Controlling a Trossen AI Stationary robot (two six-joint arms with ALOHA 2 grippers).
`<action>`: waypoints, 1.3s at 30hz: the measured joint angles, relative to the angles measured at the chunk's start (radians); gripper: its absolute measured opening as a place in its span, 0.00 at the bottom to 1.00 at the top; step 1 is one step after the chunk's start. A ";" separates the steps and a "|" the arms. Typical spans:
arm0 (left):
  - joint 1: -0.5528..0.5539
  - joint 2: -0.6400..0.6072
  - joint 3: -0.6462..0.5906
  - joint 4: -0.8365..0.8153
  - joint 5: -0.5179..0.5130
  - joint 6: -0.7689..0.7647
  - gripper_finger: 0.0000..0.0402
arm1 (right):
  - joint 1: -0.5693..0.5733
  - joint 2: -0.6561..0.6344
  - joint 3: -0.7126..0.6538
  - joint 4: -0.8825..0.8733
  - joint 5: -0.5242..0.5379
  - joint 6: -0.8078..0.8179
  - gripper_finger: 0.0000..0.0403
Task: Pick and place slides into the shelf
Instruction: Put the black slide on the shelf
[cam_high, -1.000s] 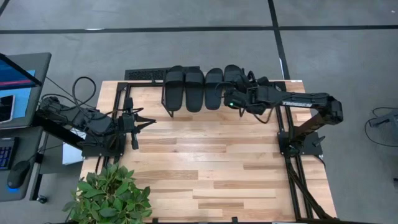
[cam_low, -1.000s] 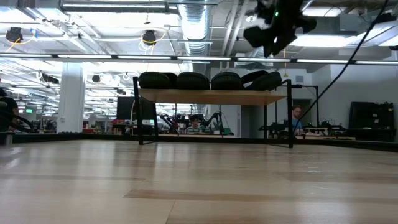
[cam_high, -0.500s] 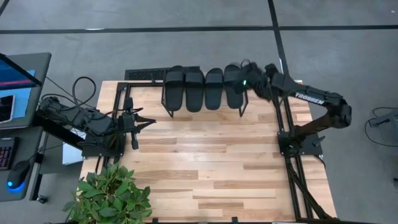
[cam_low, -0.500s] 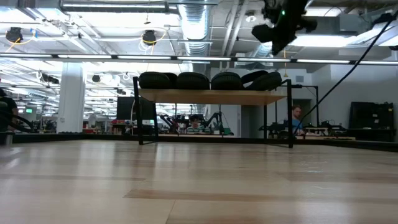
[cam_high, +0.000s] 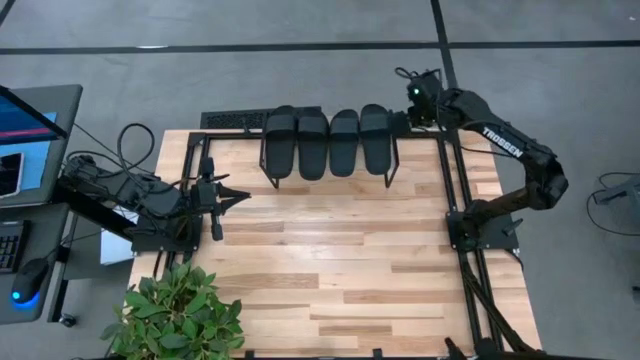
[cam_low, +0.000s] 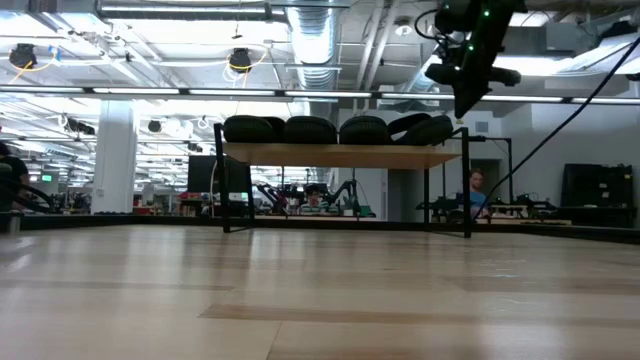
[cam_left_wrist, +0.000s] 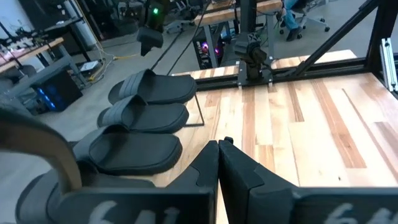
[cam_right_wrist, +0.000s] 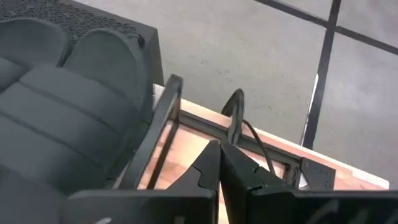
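Two black jointed arms; right arm (cam_high: 500, 150) white "TROSSEN" lettering, green wrist light.

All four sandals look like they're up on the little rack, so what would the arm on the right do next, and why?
Probably fold back to a resting pose like the left gripper, parked low over the table. All four slides lie side by side on the shelf, and the right gripper is shut, empty, and off past the shelf's end.

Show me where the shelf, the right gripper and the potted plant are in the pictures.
shelf (cam_low: 340, 155), low view, front edge of its wooden top.
right gripper (cam_high: 400, 122), high view, the shut fingertips beside the shelf's right end.
potted plant (cam_high: 180, 315), high view, middle of its leaves.
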 joint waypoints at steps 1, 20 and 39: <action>0.000 0.000 0.000 -0.005 0.000 -0.004 0.00 | -0.003 0.000 0.000 -0.001 -0.002 0.000 0.00; 0.000 0.000 0.000 -0.037 0.000 -0.087 0.00 | 0.068 0.163 0.050 0.055 0.004 0.006 0.00; 0.000 0.000 0.000 -0.041 0.000 -0.089 0.00 | 0.090 0.262 0.129 0.012 -0.056 0.034 0.00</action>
